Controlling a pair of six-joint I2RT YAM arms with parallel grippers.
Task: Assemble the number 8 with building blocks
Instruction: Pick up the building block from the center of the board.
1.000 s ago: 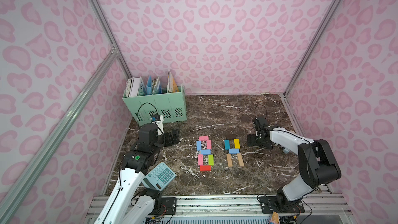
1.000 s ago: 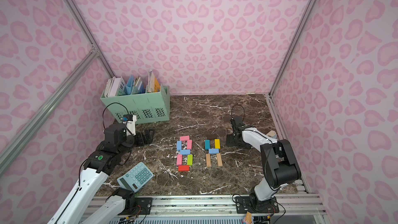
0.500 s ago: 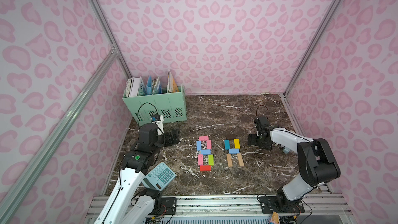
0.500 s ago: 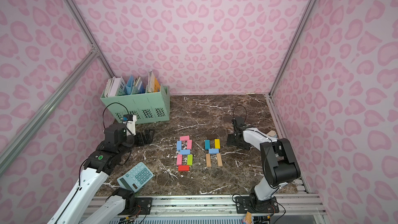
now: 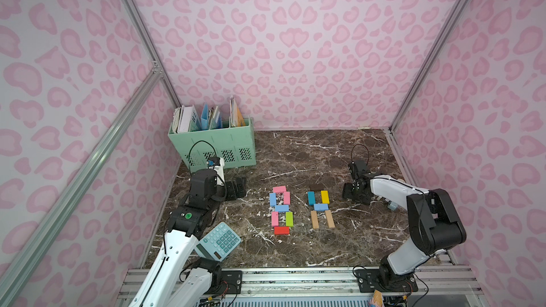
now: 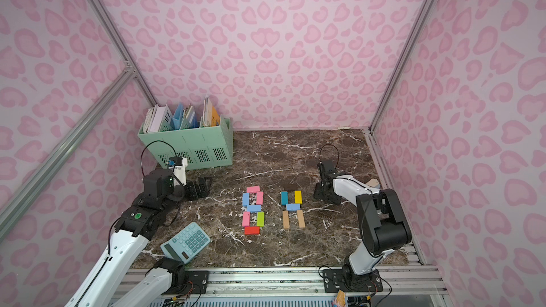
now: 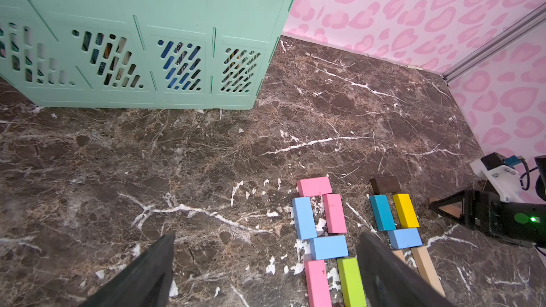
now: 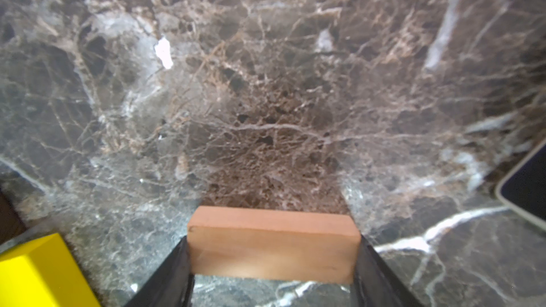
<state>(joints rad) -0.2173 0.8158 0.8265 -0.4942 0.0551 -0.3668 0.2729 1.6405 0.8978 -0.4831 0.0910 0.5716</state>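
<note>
Fourteen building blocks (image 5: 282,208) on the bench (image 5: 295,158): seven form a closed 8 — three pink, two light blue, one green, one red; six lie just beside it — one each dark brown, teal, yellow and light blue, two bare wood; the last, a reddish wooden block (image 8: 273,243), is clamped end to end by the right fingers (image 8: 174,273); the left fingers (image 7: 147,270) gape, holding nothing; laid blocks and arms match a second ago.

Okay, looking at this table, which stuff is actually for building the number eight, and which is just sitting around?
For the job: the complete eight of blocks; the second eight, lacking its bottom block; the wooden block in the right gripper.
Lying about: the blue calculator; the green file crate.
</note>
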